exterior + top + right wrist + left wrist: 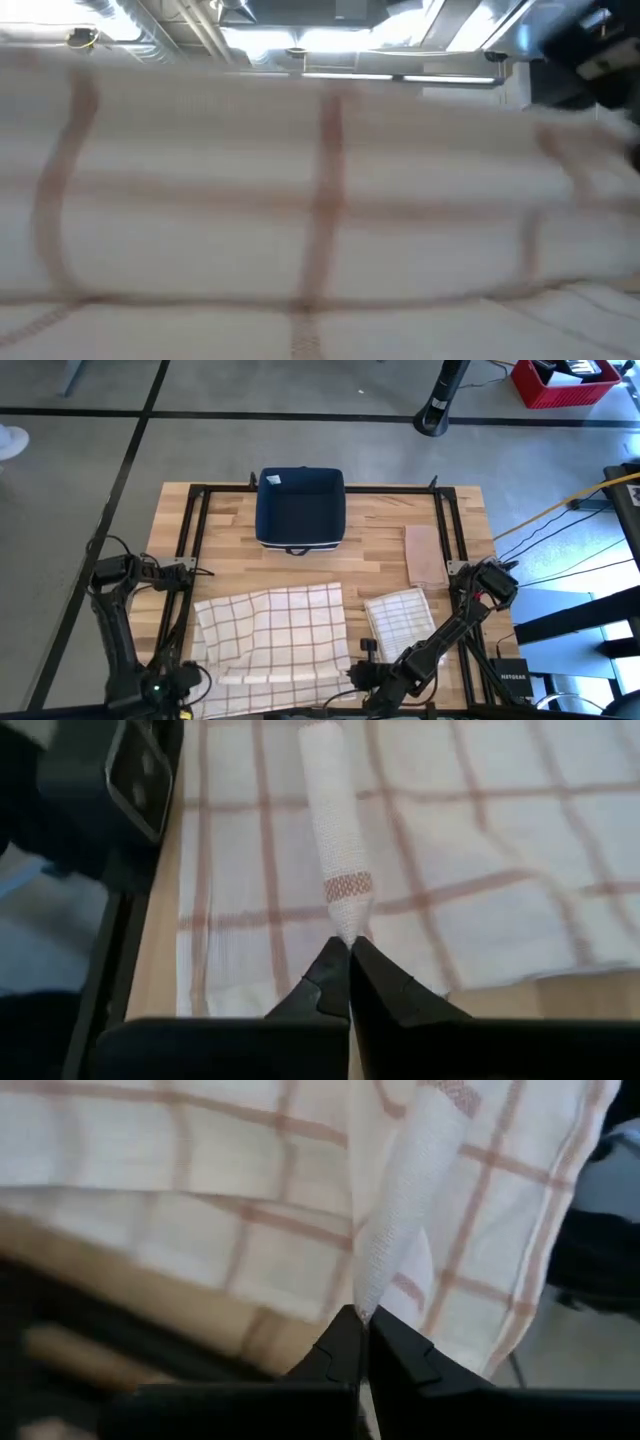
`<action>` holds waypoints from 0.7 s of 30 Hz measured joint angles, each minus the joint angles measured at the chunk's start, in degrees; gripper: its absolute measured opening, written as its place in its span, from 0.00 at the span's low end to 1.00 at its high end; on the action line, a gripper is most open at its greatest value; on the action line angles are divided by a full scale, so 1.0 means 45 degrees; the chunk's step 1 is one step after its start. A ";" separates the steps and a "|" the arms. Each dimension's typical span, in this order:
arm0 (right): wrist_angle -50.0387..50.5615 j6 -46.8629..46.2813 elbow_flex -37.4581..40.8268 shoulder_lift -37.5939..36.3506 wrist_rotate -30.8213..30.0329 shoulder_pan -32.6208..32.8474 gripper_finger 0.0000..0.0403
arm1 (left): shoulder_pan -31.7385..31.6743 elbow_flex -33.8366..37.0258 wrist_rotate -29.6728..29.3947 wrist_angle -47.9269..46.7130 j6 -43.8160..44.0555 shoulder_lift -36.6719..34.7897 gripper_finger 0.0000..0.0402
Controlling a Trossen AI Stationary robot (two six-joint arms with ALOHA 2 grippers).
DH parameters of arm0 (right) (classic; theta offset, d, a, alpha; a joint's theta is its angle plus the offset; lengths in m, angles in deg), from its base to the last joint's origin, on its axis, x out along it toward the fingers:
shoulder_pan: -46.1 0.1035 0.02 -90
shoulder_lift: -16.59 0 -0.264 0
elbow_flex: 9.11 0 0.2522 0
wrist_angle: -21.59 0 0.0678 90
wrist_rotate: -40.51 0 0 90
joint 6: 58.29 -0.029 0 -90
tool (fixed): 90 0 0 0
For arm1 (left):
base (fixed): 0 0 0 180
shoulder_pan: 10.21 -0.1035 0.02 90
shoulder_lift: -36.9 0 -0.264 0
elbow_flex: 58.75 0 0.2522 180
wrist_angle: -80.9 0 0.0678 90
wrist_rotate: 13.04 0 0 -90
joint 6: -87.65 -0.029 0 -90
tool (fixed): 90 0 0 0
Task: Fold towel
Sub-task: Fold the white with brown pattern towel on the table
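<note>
A white towel (275,635) with red-brown checks is being folded over on the near half of the wooden table. My left gripper (363,1320) is shut on its near left corner, and shows in the high view by the near edge (190,678). My right gripper (350,945) is shut on the near right corner, also at the near edge (358,675). In the low view the towel (320,200) fills nearly the whole picture, close to the camera. My left gripper pinches the towel's near left corner (375,1295) between its two fingers, which point steeply down from above. The cloth is gathered into a narrow twisted strip at the fingers. The towel's far part rests on the table. My right gripper pinches the towel's near right corner (347,920) between its two fingers, slanting down from the near right. The cloth runs away from the fingers as a narrow drawn-up ridge (330,810). The lower layer of the towel lies flat on the table.
A dark blue bin (300,508) stands at the far middle of the table. A folded checked towel (400,618) lies right of the one being folded, and a brown folded cloth (425,553) lies beyond it. Black frame rails (195,540) run along both sides.
</note>
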 joint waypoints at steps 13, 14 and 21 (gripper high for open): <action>-0.0114 0.0429 -0.0699 -0.0393 -0.0302 0.0416 0.01 | 0.0293 -0.4337 -0.0511 -0.4359 -0.0368 -0.0011 0.00; -0.0081 0.0411 -0.0695 -0.0393 -0.0237 0.0482 0.01 | 0.0327 -0.4353 -0.0212 -0.4142 -0.0259 -0.0011 0.00; -0.0186 -0.0247 -0.0649 -0.0360 0.0169 0.0661 0.01 | 0.0684 -0.4380 0.1550 -0.1973 0.0952 0.0474 0.00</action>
